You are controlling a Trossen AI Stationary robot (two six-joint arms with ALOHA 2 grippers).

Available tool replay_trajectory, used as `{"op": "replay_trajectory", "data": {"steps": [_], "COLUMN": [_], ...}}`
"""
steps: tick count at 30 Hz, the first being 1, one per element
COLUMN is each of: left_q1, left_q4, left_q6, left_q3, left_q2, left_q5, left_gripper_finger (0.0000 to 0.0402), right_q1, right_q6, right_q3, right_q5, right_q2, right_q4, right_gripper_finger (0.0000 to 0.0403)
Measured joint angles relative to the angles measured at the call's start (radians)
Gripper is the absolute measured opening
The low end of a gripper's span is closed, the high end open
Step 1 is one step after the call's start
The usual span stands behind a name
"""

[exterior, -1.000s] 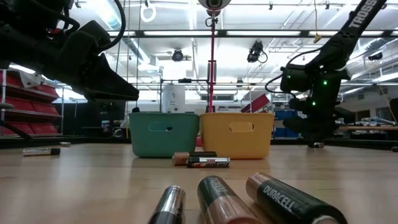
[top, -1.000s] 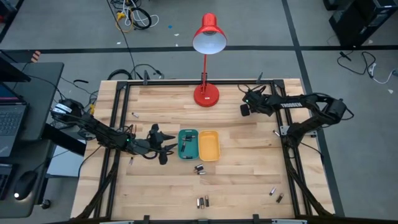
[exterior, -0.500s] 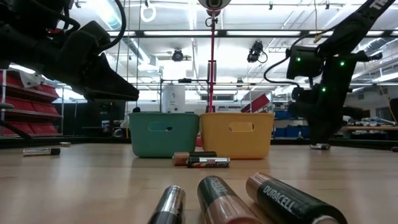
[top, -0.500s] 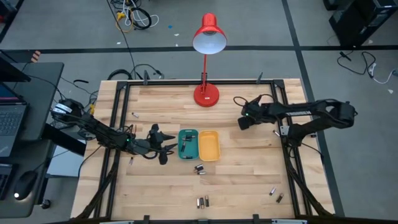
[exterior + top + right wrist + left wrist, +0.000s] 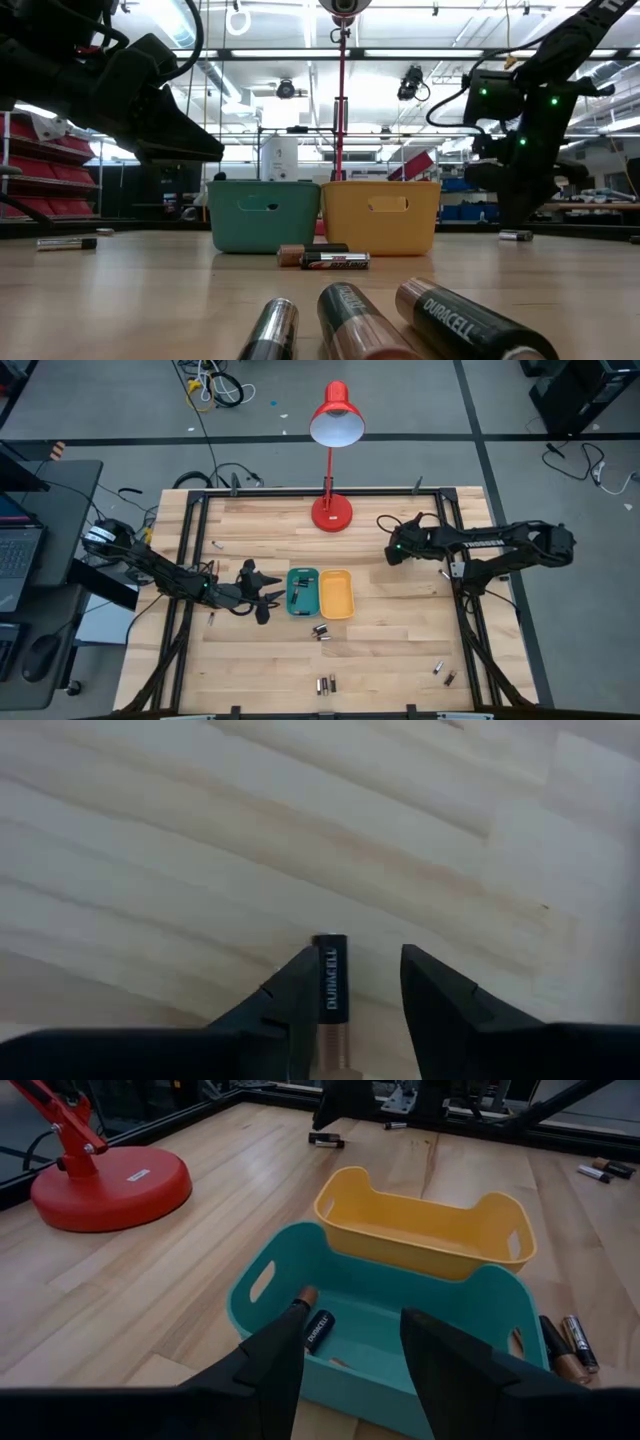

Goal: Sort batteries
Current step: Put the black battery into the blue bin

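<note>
My right gripper (image 5: pixel 360 955) hangs over the bare wood at the table's far right (image 5: pixel 393 552), open, with a black-and-copper battery (image 5: pixel 331 982) on the table below its fingers. The low view shows that battery (image 5: pixel 515 236) level at table height under the gripper. My left gripper (image 5: pixel 350 1330) stands open just left of the teal tray (image 5: pixel 302 591), and nothing is between its fingers. Inside the teal tray lie batteries (image 5: pixel 318 1330). The yellow tray (image 5: pixel 337 592) stands against its right side. My right gripper has both fingers above the battery, clear of it. The fingers slant down from the table's right and end above the battery. The battery rests on the wood.
A red desk lamp (image 5: pixel 332 510) stands at the far middle. Loose batteries lie in front of the trays (image 5: pixel 321 631), at the near edge (image 5: pixel 326 683), at the near right (image 5: pixel 443 676), by the right rail (image 5: pixel 443 573) and at the far left (image 5: pixel 215 545).
My right gripper has swung toward the table's near edge and risen a little, mostly in the first half second. The battery below it has stayed on the table.
</note>
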Motion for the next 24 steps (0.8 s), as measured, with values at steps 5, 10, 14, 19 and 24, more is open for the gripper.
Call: {"op": "replay_trajectory", "data": {"steps": [5, 10, 14, 19, 24], "left_q1": [0.0, 0.0, 0.0, 0.0, 0.0], "left_q4": [0.0, 0.0, -0.001, 0.001, 0.002], "left_q6": [0.0, 0.001, 0.001, 0.003, 0.004], "left_q3": [0.0, 0.0, 0.0, 0.0, 0.0], "left_q2": [0.0, 0.0, 0.0, 0.0, 0.0], "left_q5": [-0.009, -0.009, -0.008, -0.01, -0.072], "left_gripper_finger": [0.0182, 0.0182, 0.0182, 0.0182, 0.0182], "right_q1": [0.0, -0.003, -0.004, -0.004, -0.005], "right_q6": [-0.001, -0.001, -0.009, -0.023, -0.048], "right_q3": [0.001, 0.002, 0.008, 0.008, 0.003], "right_q5": [-0.017, -0.015, -0.007, -0.014, -0.021], "right_q2": [0.042, 0.102, 0.145, 0.151, 0.117], "right_q4": [0.001, 0.004, 0.008, 0.016, 0.022], "right_gripper_finger": [0.0119, 0.0118, 0.0108, 0.0069, 0.0028]}}
